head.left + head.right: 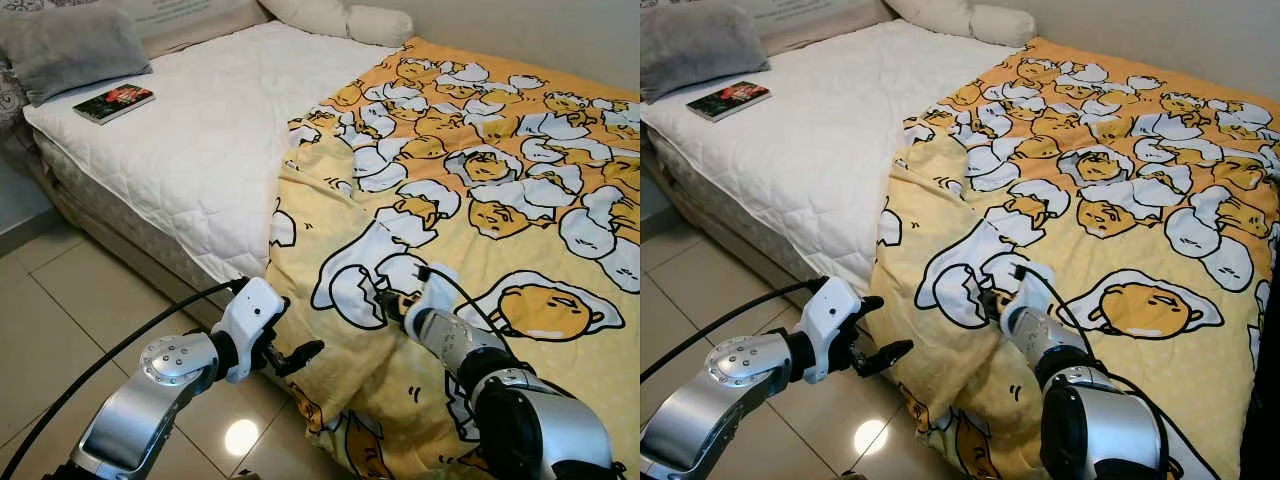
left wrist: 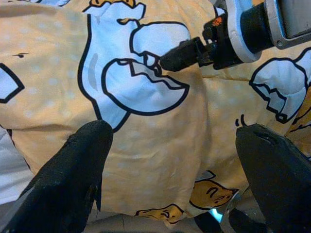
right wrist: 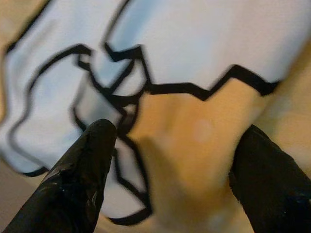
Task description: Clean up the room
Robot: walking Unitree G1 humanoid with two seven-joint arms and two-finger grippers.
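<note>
We are only beginning: the yellow blanket is covering the frame's right half, leaving the white mattress bare, while our left gripper and right gripper are reaching for its hanging edge, both spread wide, holding nothing.

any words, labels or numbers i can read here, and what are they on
None can be read.
Book on the mattress: the cover has a red picture, and any title is too small to read.
Pillow at the head of the bed: faint marks, too blurred to read.
Blanket: cartoon egg pictures, no lettering.
</note>
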